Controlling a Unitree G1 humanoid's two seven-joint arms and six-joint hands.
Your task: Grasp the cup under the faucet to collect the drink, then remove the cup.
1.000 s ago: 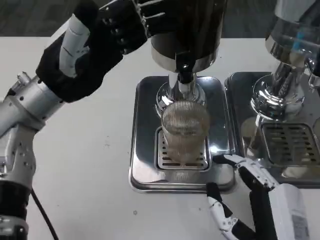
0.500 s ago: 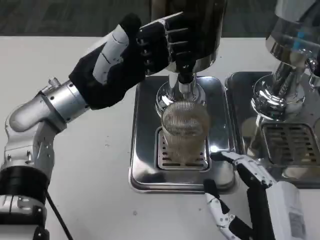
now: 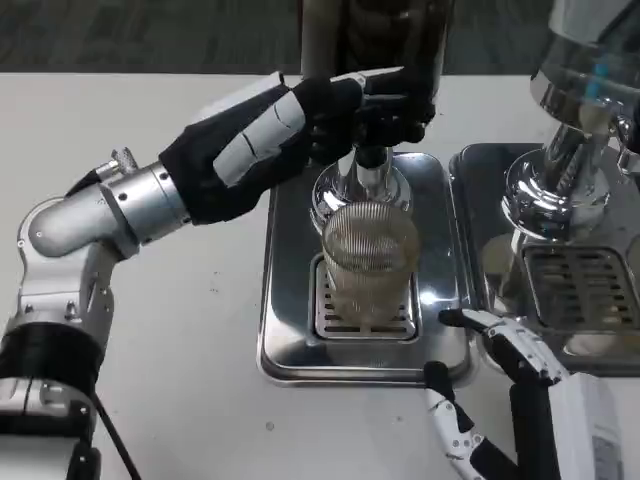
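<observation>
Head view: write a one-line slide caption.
Left hand on the dispenser tap above a ribbed cup; right hand open nearby.

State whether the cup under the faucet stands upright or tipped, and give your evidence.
Upright. The ribbed clear cup stands with its round rim on top, straight below the faucet, its base on the slotted grate of the drip tray.

left hand [image 3: 300, 125] lowered — fingers [image 3: 385, 100] on faucet [image 3: 372, 150]

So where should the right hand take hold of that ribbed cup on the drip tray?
Probably around the ribbed cup's mid-wall, coming from the right hand's near-right side. It stands upright on the drip tray with the faucet directly above, so a top grasp looks blocked.
</observation>
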